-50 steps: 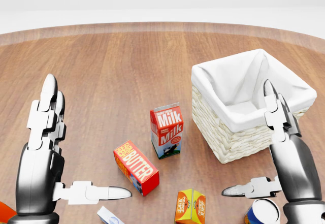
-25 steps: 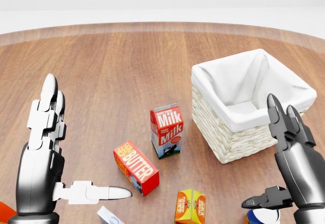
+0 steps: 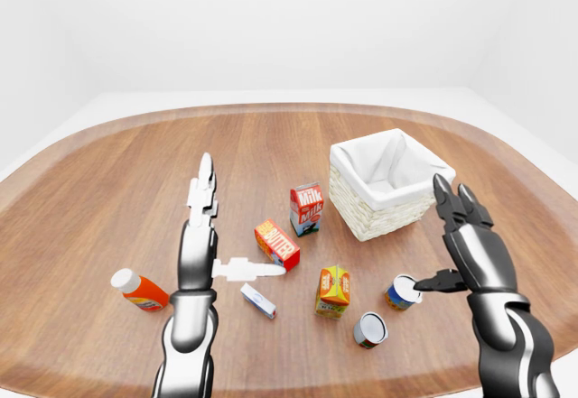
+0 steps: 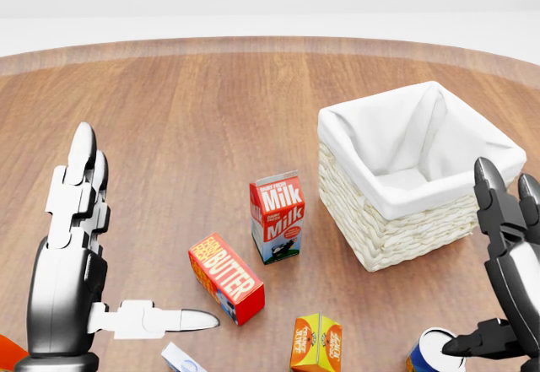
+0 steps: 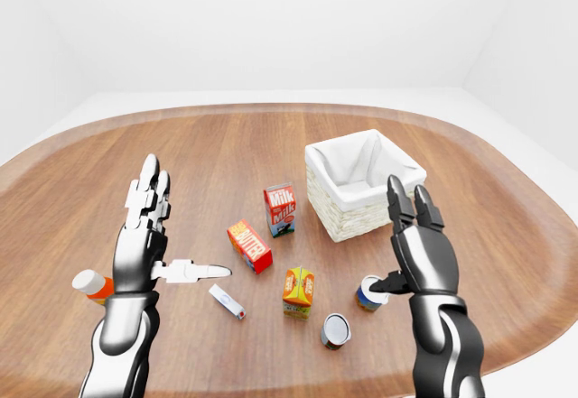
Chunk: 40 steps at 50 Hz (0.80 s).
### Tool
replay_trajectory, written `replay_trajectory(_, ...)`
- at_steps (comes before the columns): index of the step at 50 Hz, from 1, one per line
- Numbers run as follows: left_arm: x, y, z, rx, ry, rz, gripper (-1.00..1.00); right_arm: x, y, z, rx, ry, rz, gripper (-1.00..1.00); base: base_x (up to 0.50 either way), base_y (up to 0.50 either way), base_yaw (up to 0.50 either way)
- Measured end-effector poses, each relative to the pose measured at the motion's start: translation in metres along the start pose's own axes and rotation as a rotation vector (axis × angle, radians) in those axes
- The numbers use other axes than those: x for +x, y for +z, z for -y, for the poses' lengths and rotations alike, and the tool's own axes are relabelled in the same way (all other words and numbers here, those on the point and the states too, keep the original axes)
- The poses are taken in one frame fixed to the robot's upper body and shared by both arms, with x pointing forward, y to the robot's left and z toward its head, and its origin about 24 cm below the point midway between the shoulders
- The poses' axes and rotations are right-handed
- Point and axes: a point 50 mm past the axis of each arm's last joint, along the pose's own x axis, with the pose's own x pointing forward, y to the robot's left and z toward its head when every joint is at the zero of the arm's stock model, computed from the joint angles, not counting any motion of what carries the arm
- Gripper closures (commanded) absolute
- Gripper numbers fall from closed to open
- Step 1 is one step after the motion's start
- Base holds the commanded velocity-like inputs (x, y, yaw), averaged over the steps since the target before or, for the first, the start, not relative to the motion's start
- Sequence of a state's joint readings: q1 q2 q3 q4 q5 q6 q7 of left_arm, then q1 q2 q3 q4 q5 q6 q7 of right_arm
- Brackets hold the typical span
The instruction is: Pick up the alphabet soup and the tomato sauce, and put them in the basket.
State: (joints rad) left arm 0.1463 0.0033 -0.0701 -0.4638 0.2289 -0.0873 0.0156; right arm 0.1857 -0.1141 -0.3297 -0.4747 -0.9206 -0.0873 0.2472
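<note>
- The right hand (image 3: 452, 245) stood open over the lower right part of the table (image 3: 117, 172) in the left-eye view, fingers pointing up and thumb reaching left, its tip at the top of an upright blue-labelled can (image 3: 401, 292); it had hold of nothing.
- A second can (image 3: 369, 329), silver-topped, sat just below and left of the first (which of the two was the alphabet soup and which the tomato sauce could not be read from the labels).
- The left hand (image 3: 203, 226) was open as well, fingers straight up and thumb stretched right toward the butter box (image 3: 277, 244), holding nothing.
- The basket (image 3: 388, 184), white-lined and woven, stood up and left of the right hand, well apart from both cans, with only its cloth lining showing inside.
- The milk carton (image 3: 307, 208) stood upright just left of the basket, with the butter box lying below and left of it.
- A small orange and yellow carton (image 3: 333, 291) stood left of the cans.
- A small flat white box (image 3: 258, 300) lay below the left thumb.
- An orange bottle with a white cap (image 3: 138, 290) lay on its side at the left, beside the left forearm.
</note>
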Motion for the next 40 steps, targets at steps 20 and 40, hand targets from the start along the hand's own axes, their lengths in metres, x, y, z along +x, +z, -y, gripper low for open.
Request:
replay_trajectory(20,0.0,-0.001,0.0,0.001,-0.002,-0.005,-1.0,-0.005,-0.013,-0.01,-0.136,0.03,-0.074,-1.0,0.0,0.0,0.0)
replay_trajectory(40,-0.001,-0.001,0.0,0.002,-0.003,-0.005,-1.0,-0.005,-0.023,-0.023,-0.201,0.067,-0.105,-1.0,0.0,0.0,0.0)
